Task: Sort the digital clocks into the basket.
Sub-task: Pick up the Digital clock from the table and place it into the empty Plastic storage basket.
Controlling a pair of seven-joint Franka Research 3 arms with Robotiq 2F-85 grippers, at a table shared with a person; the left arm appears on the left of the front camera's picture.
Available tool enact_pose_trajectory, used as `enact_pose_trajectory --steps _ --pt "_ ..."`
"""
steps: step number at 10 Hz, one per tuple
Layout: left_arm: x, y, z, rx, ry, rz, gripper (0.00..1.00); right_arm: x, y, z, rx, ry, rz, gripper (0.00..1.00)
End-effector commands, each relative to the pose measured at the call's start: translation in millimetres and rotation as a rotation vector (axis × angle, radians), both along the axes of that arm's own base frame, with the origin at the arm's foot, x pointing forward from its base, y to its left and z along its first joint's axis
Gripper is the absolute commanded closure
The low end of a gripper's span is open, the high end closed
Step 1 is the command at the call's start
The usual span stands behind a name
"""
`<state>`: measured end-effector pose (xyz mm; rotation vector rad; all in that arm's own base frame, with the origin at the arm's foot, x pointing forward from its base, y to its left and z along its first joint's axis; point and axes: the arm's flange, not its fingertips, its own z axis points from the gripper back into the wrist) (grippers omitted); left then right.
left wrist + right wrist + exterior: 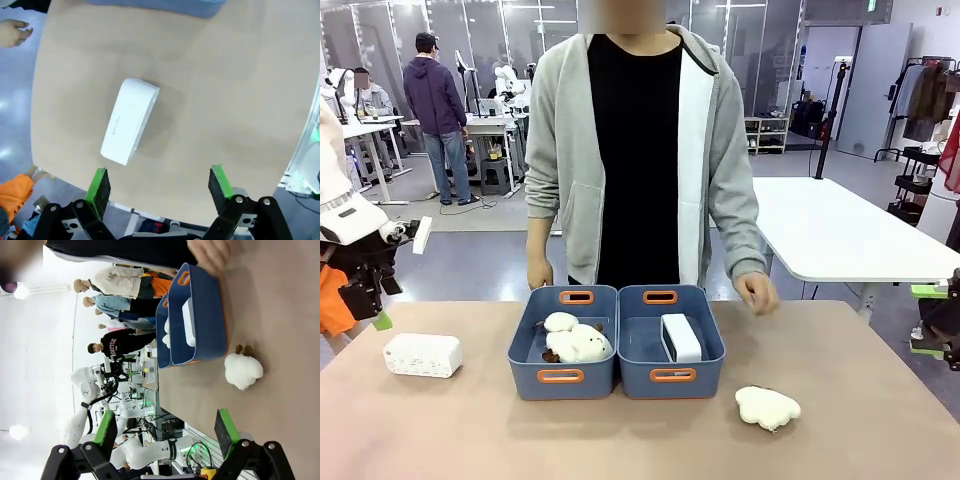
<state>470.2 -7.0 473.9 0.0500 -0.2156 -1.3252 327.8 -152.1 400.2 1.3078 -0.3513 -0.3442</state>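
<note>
– Left end effector [161, 184] is spread wide and holding nothing, hanging out over the near edge of the worktop [620, 440]. The clock on the worktop [130, 121] lies ahead of it, set aslant to the line of its grip.
– So what worries you?
– That slant. If it drops as it sits, it closes on the rounded corners and not the flat sides. Smooth plastic like that could squirt out or spin. I'd say it wants a turn of the wrist first.
– And the carry?
– The basket [705, 378] with the second clock [680, 337] in it is the farther of the pair from that arm. The other basket [525, 378], nearer, holds plush toys [575, 342]. The two look alike, so a short reach would put the clock in with the toys. Let go from too high, it could also knock onto the second clock.
– Anything in the way?
– The person's hand [756, 292] hovers just beyond the basket's far corner. A loose plush toy [767, 407] lies on the worktop off to the right, well apart from that route. Right end effector [165, 432] is open too, empty, out at the worktop's right side.
– Screen up or down?
– From here I can't tell which face is the display.
</note>
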Motion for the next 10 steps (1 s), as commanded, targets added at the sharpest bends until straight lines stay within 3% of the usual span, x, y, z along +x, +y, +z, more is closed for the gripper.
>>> enact_pose_trajectory --steps 1,5,10 --pt "30.1 6.2 -22.2 0.036 0.033 -0.084 0.00 -0.3 -0.2 2.8 0.007 -0.006 0.000 0.00" --pt "70.6 5.9 -62.1 -0.004 0.011 -0.190 0.00 -0.3 -0.2 2.8 0.007 -0.006 0.000 0.00" --pt "92.6 7.8 -102.3 -0.021 0.094 -0.174 0.00 -0.3 -0.2 2.8 0.007 -0.006 0.000 0.00"
